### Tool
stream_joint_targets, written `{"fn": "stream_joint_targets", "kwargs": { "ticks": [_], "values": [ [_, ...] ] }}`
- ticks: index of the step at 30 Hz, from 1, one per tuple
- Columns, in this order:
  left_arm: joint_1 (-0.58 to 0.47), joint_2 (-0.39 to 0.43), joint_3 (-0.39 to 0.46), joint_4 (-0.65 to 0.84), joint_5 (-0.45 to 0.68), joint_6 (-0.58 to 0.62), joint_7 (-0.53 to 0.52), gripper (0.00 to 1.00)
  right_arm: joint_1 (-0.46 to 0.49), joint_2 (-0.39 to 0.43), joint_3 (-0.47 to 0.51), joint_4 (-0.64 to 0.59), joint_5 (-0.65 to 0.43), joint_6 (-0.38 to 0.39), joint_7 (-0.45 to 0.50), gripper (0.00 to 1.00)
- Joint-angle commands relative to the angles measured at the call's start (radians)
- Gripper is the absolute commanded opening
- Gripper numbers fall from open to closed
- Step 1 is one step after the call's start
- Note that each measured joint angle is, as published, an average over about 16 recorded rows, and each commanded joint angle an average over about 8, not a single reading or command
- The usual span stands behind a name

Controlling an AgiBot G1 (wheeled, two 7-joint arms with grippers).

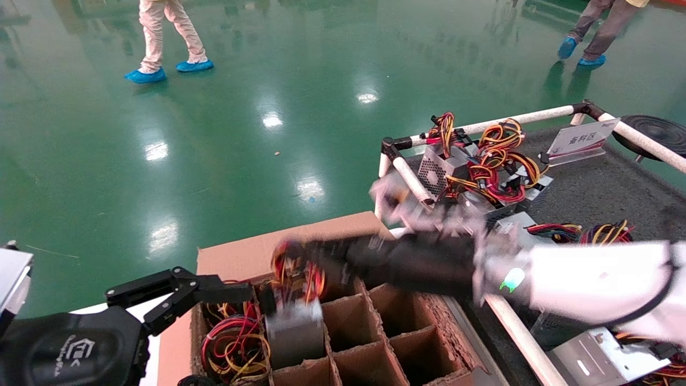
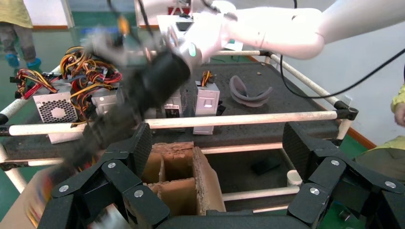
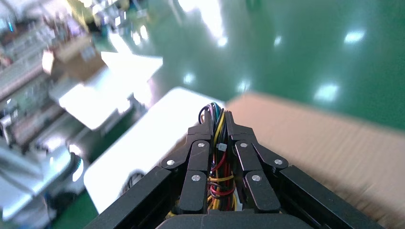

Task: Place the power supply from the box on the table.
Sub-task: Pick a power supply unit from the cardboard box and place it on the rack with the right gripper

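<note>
My right arm reaches across the box (image 1: 244,252), and my right gripper (image 1: 293,271) is shut on the wire bundle (image 3: 217,143) of a power supply. Its silver-grey body (image 1: 295,332) hangs below the jaws, partly down in a cell of the cardboard grid. In the right wrist view the red, yellow and black wires run between the shut fingers (image 3: 200,157) of the right gripper (image 3: 218,119). My left gripper (image 1: 209,289) hovers open at the box's left edge. Through its wide jaws (image 2: 219,148) I see the box's torn corner (image 2: 184,176) and the table (image 2: 286,105) behind.
Several other power supplies (image 1: 482,171) with tangled wires lie at the table's (image 1: 605,187) far corner, and another (image 1: 600,359) lies near my right arm. A white pipe rail (image 1: 412,179) edges the table. A tilted sign (image 1: 581,138) and a black disc (image 1: 656,131) sit further back. People walk on the green floor.
</note>
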Motion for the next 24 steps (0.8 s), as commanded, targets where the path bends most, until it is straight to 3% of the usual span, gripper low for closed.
{"fn": "stream_joint_targets", "kwargs": {
  "ticks": [1, 7, 13, 24],
  "values": [
    [0.000, 0.000, 0.000, 0.000, 0.000, 0.000, 0.000, 1.00, 0.016, 0.017, 0.024, 0.005, 0.035, -0.005, 0.031, 0.00],
    [0.000, 0.000, 0.000, 0.000, 0.000, 0.000, 0.000, 1.00, 0.100, 0.080, 0.090, 0.043, 0.111, 0.012, 0.155, 0.00],
    [0.000, 0.000, 0.000, 0.000, 0.000, 0.000, 0.000, 1.00, 0.199, 0.138, 0.135, 0.053, 0.115, 0.076, 0.235, 0.00],
    [0.000, 0.000, 0.001, 0.000, 0.000, 0.000, 0.000, 1.00, 0.422, 0.197, 0.196, -0.114, 0.057, 0.186, 0.178, 0.00]
  ]
}}
